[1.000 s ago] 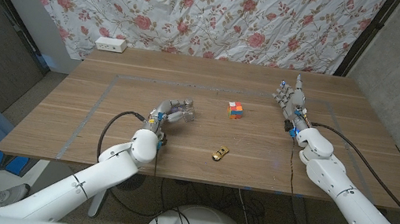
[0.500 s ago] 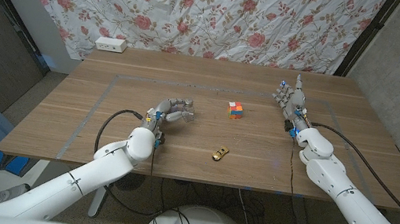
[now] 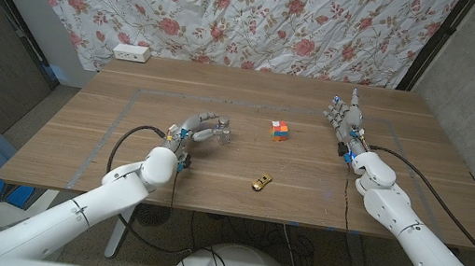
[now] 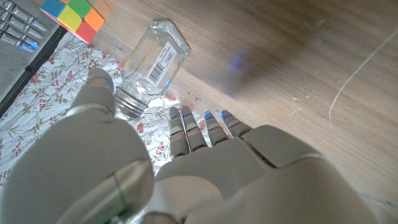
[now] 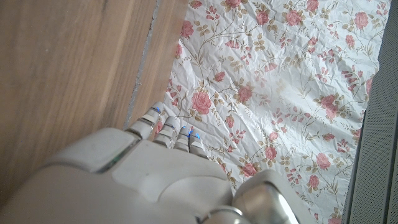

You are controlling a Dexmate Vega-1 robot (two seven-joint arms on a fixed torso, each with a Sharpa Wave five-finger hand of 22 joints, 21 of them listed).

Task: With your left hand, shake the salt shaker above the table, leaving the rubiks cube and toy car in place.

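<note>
Beside the left hand (image 3: 204,130), the salt shaker (image 4: 149,65) stands upright.

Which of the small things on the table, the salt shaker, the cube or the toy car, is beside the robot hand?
The salt shaker: the left robot hand has let go of it, while the rubiks cube and toy car sit apart on the table.

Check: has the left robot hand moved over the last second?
Yes. In the head view the left robot hand, having let go of the salt shaker, has shifted slightly toward the table's far edge, its forearm swinging left; the Rubik's cube is where it was.
</note>
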